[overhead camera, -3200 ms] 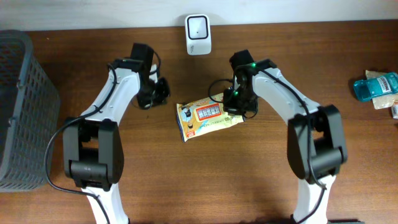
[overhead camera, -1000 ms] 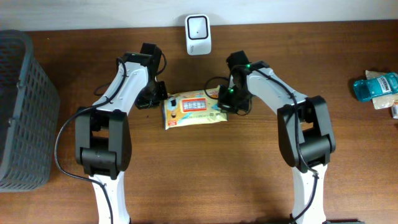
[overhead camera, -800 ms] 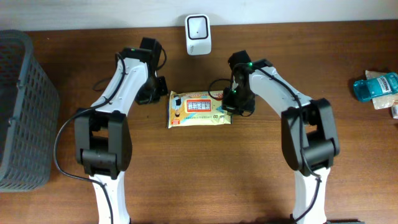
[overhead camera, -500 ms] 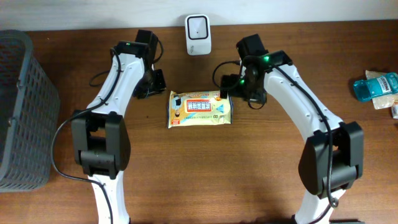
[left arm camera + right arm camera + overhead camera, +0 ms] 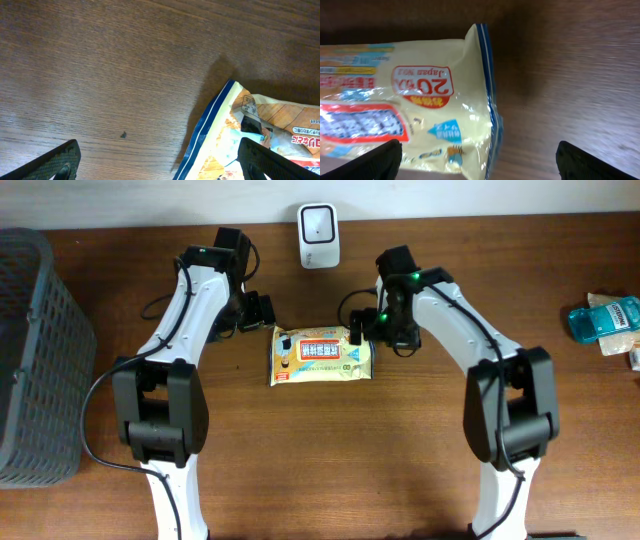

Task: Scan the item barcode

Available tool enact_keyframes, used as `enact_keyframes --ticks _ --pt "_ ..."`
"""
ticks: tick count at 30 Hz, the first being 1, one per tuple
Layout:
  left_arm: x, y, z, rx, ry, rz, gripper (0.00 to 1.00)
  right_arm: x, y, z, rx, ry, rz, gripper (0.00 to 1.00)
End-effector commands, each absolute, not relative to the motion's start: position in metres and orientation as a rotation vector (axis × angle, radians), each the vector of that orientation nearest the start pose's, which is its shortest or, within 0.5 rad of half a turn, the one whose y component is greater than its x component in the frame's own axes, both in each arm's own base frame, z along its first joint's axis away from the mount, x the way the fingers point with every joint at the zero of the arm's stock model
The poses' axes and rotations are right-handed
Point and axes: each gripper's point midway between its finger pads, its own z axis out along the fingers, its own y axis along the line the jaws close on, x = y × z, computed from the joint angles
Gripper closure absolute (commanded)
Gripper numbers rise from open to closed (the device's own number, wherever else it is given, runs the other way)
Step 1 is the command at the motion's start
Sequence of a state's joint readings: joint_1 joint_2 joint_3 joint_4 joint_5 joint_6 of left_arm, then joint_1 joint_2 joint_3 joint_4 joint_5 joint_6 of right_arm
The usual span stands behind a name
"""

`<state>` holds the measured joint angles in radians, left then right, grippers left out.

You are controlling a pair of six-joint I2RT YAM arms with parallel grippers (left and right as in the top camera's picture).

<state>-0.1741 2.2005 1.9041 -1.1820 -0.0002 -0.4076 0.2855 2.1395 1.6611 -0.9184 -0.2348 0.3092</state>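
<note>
Yellow packet (image 5: 322, 356) lies near middle of table; my left gripper (image 5: 259, 311) and right gripper (image 5: 366, 329) flank it, jaws spread wide, holding nothing.

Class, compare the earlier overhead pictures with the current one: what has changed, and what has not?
The snack packet was turned from tilted to square, shifting slightly towards the scanner. The left gripper and right gripper, shut at its ends a second ago, have both opened and let go. The scanner and basket stayed put.

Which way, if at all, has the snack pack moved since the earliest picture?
Yes. The snack pack slid toward the white scanner and straightened, now lying squarely before it.
</note>
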Motion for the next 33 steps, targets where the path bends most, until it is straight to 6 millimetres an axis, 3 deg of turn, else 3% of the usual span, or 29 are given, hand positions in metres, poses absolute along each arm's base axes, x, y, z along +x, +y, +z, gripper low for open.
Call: enact_keyframes --ticks 1,5,8,11,14,19,21,28,31,33 --pt "0.446 -0.077 0.067 -0.355 3.033 -0.045 0.01 0.412 0.181 0.019 -0.052 3.052 0.469 0.05" --pt "0.446 -0.077 0.067 -0.355 3.033 -0.045 0.01 0.41 0.197 0.009 -0.09 3.055 0.516 0.24" --pt "0.446 -0.077 0.067 -0.355 3.033 -0.045 0.01 0.407 0.204 0.002 -0.089 3.07 0.512 0.29" --pt "0.446 -0.077 0.067 -0.355 3.033 -0.045 0.01 0.407 0.207 0.001 -0.099 3.066 0.513 0.49" --pt "0.446 -0.077 0.067 -0.355 3.033 -0.045 0.01 0.407 0.207 0.001 -0.099 3.065 0.512 0.94" --pt "0.446 -0.077 0.067 -0.355 3.033 -0.045 0.01 0.412 0.195 0.003 -0.053 3.059 0.42 0.96" --pt "0.446 -0.077 0.067 -0.355 3.033 -0.045 0.01 0.415 0.186 0.016 -0.006 3.052 0.399 0.96" --pt "0.445 -0.077 0.067 -0.354 3.033 -0.046 0.01 0.431 0.139 0.122 0.082 2.85 0.281 0.96" --pt "0.444 -0.077 0.067 -0.355 3.04 -0.043 0.01 0.426 0.125 0.171 0.015 2.734 0.177 0.96" --pt "0.444 -0.077 0.067 -0.354 3.04 -0.043 0.01 0.417 0.106 0.199 0.024 2.667 0.01 0.96"
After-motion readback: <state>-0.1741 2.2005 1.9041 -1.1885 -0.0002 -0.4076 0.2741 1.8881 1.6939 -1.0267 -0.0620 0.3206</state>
